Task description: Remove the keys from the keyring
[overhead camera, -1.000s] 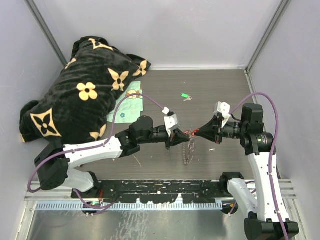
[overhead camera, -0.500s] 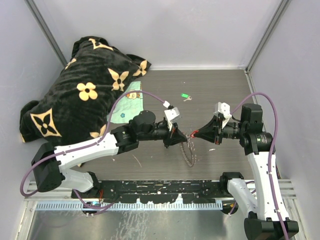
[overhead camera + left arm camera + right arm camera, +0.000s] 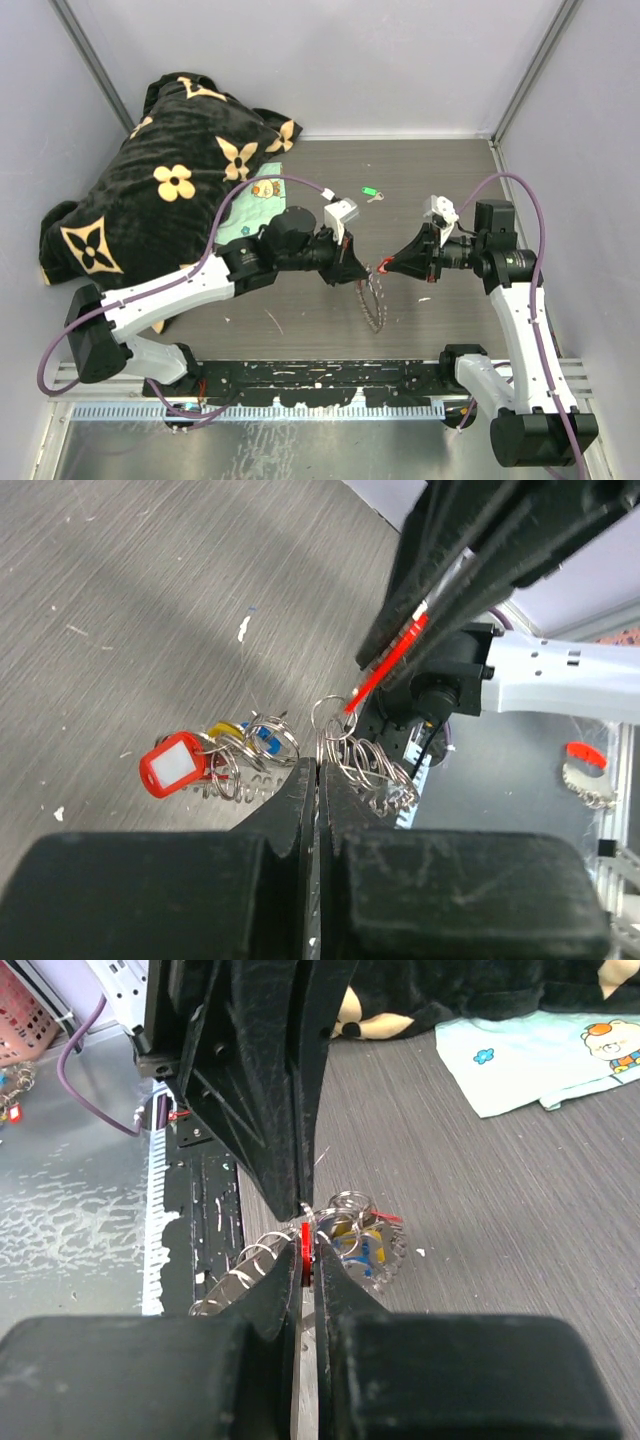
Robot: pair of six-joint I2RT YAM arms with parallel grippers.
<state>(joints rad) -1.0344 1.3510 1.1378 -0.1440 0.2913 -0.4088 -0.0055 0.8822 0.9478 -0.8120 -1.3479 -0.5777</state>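
While left fingers pinch keyring, right fingers clamp a key.

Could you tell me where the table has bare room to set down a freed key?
Bare table lies back right, between the green-tagged key and the right wall, and near front, between the keyring and the right arm. Crowded: the centre, where left gripper and right gripper meet, and the left, under the blanket.

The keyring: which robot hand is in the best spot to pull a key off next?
Right, probably. The right hand is shut on a red key tag and could pull it away. The left hand pinches loops of the keyring, which would hold it steady.
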